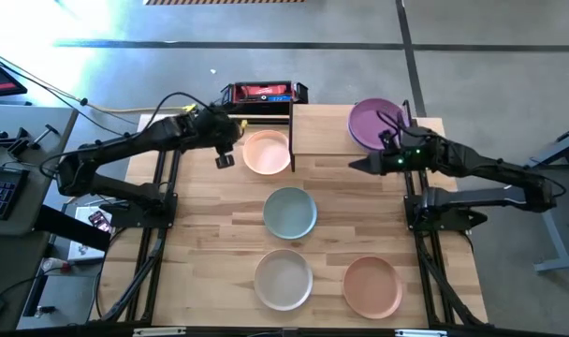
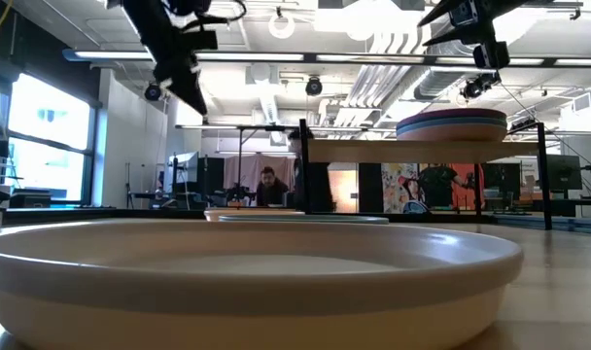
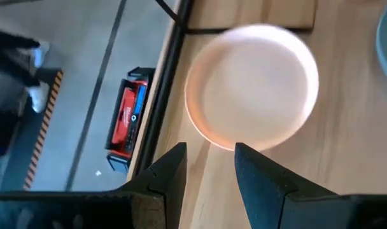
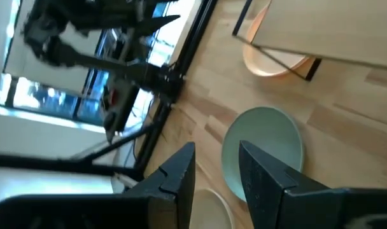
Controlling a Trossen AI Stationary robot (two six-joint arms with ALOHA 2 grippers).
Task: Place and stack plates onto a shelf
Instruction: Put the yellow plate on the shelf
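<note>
Plates lie in two places: a stack with a purple plate on top sits on the right half of the shelf, and four single plates rest on the wooden worktop. From above only the purple top of the stack shows; the low view shows its edge, where a purple rim lies over bluish and pale layers on the light board with thin black legs. The low view is otherwise filled by the off-white plate, close to the lens, round, shallow and matte. From above that plate is at the near edge, the orange plate is beside it, the pale teal plate is at the centre, and the peach plate lies just left of the shelf.

The left pincer hangs above the worktop just beside the peach plate; its wrist view shows the dark fingers parted by a narrow gap and holding nothing. The right pincer is in front of the shelf, its fingers likewise slightly apart and empty.
</note>
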